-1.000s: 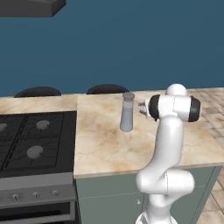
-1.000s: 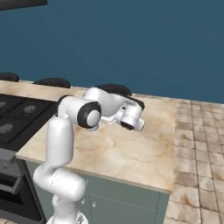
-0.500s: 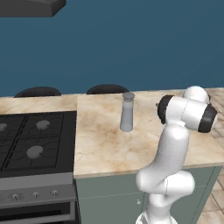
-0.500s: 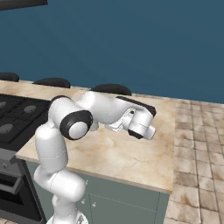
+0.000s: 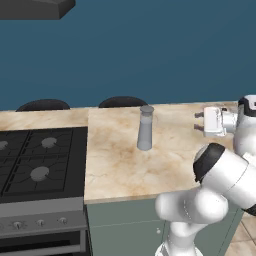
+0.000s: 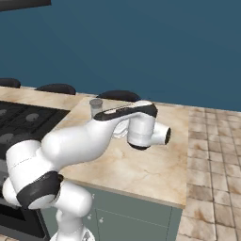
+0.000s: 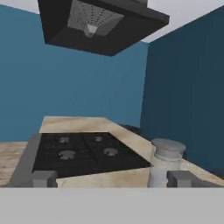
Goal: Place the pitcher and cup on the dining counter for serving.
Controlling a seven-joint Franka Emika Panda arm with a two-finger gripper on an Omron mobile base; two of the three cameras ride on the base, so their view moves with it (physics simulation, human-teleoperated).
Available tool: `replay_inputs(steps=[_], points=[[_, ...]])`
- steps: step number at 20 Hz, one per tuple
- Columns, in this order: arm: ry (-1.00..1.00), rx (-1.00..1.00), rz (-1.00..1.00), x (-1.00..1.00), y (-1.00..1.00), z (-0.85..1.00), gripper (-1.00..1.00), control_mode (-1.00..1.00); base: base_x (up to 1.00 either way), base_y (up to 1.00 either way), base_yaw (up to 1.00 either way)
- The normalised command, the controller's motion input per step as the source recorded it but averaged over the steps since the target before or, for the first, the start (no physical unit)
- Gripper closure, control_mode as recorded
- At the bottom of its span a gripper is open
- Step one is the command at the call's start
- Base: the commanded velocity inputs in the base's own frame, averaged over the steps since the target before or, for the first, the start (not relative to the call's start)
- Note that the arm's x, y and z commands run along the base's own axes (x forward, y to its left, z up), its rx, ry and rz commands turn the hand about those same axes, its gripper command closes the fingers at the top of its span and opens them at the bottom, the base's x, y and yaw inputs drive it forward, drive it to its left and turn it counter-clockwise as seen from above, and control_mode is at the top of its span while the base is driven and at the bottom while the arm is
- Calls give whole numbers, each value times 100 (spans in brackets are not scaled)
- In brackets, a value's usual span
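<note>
The pitcher (image 5: 145, 128) is a slim translucent grey cylinder with a grey lid, standing upright on the beige marble dining counter (image 5: 115, 165). In the right base view the pitcher (image 6: 96, 107) peeks out behind my forearm. My gripper (image 5: 199, 121) hovers above the counter to the pitcher's right, pointing toward it, open and empty, a clear gap away. In the hand view the pitcher (image 7: 165, 162) stands just inside the right fingertip, with the gripper (image 7: 111, 179) wide apart. The cup is out of view.
A black gas stove (image 5: 35, 160) is set into the counter left of the pitcher, under a dark range hood (image 7: 96, 24). Dark stool backs (image 5: 122, 102) line the counter's far edge. A tiled floor (image 6: 212, 155) lies to the right.
The arm has swung to the right, carrying the open hand away from the pitcher, which stays standing where it was.
</note>
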Motion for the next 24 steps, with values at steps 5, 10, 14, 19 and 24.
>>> replay_inputs(steps=[5,10,14,19,24], points=[[36,-65,-8,-25,35,35,-100,-100,0,0,0],[27,-77,0,-4,45,4,-100,-100,0,0,0],[24,-53,-6,-27,22,33,-100,-100,0,0,0],[1,-7,-6,-10,0,2,-100,-100,0,0,0],[0,0,0,0,0,0,-100,-100,0,0,0]])
